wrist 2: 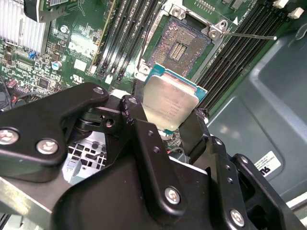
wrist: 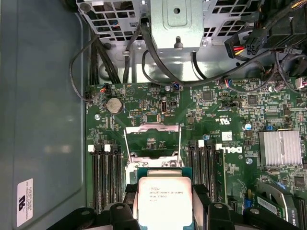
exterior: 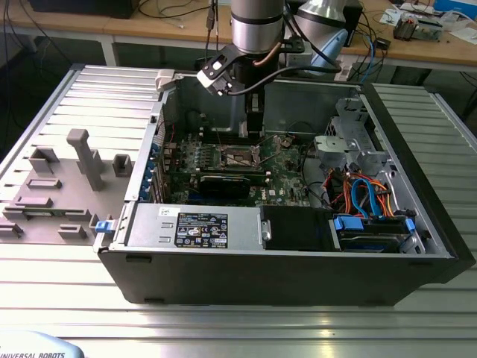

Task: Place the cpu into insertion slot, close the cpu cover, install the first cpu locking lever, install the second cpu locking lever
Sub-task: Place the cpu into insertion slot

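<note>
My gripper (wrist 2: 168, 115) is shut on the cpu (wrist 2: 170, 100), a flat square chip with a dull silver top, gripped at two opposite edges by the black fingers (wrist 2: 130, 108). The chip hangs tilted just above the green motherboard (wrist: 225, 110). Close beyond it lies the insertion slot (wrist 2: 180, 45), open, its dark pin field framed by bright metal. In the first wrist view the cpu (wrist: 164, 199) sits in the gripper (wrist: 164, 211), and the cpu cover (wrist: 152, 130) stands raised behind it. A thin locking lever (wrist 2: 249, 36) sticks out beside the slot. In the exterior view the gripper (exterior: 253, 123) hangs over the slot (exterior: 240, 156).
The open computer case (exterior: 283, 268) lies on a ribbed metal table. Black memory slots (wrist 2: 122, 38) flank the socket. A power supply (exterior: 194, 224) and a drive cage with coloured cables (exterior: 365, 194) fill the near side. Grey fixtures (exterior: 82, 156) stand at the exterior view's left.
</note>
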Robot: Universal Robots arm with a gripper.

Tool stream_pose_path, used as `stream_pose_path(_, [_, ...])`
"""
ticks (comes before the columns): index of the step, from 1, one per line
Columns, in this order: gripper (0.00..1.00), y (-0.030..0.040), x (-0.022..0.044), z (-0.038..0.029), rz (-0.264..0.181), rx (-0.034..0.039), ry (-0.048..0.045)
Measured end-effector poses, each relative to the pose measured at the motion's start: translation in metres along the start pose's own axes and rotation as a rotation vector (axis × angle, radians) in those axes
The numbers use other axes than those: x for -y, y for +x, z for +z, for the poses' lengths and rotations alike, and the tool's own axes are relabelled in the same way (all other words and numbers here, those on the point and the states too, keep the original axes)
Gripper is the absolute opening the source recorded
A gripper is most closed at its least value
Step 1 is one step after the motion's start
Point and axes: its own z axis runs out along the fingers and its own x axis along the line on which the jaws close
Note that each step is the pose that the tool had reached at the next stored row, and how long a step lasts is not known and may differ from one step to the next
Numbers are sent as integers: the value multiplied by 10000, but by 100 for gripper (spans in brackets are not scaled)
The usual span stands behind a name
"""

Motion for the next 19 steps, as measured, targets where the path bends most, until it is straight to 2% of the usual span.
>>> stream_pose_path(7, [54,0,0,4,0,-1,0])
stream_pose_path(11, [54,0,3,30,-142,-12,2])
stream_pose_path(14, [54,-2,18,104,-274,-27,6])
stream_pose_path(15, [54,-4,36,147,-342,-32,7])
stream_pose_path(19, [54,-7,97,224,-552,-51,12])
